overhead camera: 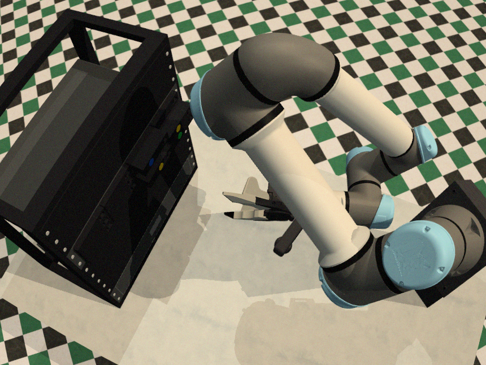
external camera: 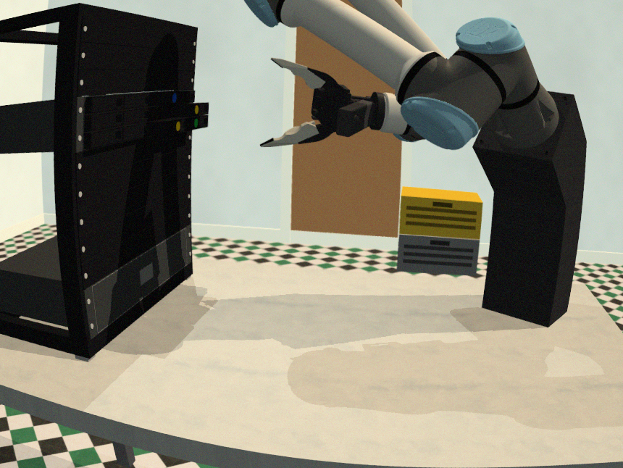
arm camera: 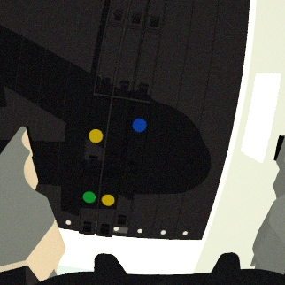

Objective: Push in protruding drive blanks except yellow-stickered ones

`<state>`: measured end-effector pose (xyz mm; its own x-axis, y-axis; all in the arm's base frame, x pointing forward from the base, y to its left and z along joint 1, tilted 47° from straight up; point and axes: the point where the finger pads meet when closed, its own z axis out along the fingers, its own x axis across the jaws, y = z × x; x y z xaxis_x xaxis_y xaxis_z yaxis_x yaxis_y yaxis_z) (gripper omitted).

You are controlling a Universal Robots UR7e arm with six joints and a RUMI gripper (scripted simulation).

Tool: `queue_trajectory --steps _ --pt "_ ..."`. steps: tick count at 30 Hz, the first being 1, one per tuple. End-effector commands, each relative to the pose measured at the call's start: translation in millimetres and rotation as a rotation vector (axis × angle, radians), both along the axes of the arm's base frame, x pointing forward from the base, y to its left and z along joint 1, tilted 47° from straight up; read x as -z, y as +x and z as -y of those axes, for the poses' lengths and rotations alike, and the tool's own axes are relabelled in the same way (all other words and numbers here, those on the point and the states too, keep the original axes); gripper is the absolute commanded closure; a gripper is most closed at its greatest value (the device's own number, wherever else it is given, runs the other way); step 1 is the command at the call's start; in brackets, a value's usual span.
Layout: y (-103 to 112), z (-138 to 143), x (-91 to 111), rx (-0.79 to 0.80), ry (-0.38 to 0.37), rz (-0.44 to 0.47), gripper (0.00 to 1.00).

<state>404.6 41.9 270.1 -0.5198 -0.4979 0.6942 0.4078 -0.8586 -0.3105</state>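
The black rack (external camera: 125,176) stands at the left of the table, also in the overhead view (overhead camera: 90,157). Several drive blanks stick out of its upper front. One has a blue sticker (external camera: 174,98), one a green sticker (external camera: 195,121), and two have yellow stickers (external camera: 196,109) (external camera: 177,125). The green one and the upper yellow one stick out furthest. The wrist view shows the blue (arm camera: 139,125) and green (arm camera: 88,196) stickers and both yellow ones (arm camera: 96,135) (arm camera: 107,200). My gripper (external camera: 269,103) (overhead camera: 225,204) is open and empty. It hangs in the air facing the rack front at about the blanks' height, well apart from them.
The arm's black pedestal (external camera: 533,211) stands at the right of the table. A yellow and grey box (external camera: 439,231) and a brown panel (external camera: 347,166) are behind the table. The table's curved front edge (external camera: 201,443) runs along the bottom.
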Motion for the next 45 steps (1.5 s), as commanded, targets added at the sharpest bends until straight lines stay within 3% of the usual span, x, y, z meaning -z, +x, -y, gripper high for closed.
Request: queue_trajectory --steps 1,17,32,45 --pt "13 15 8 0.024 0.054 -0.047 0.0" --pt "41 53 46 0.079 0.19 -0.198 0.0" --pt "50 67 64 0.098 0.239 -0.258 0.0" --pt "52 69 67 0.102 0.249 -0.27 0.0"
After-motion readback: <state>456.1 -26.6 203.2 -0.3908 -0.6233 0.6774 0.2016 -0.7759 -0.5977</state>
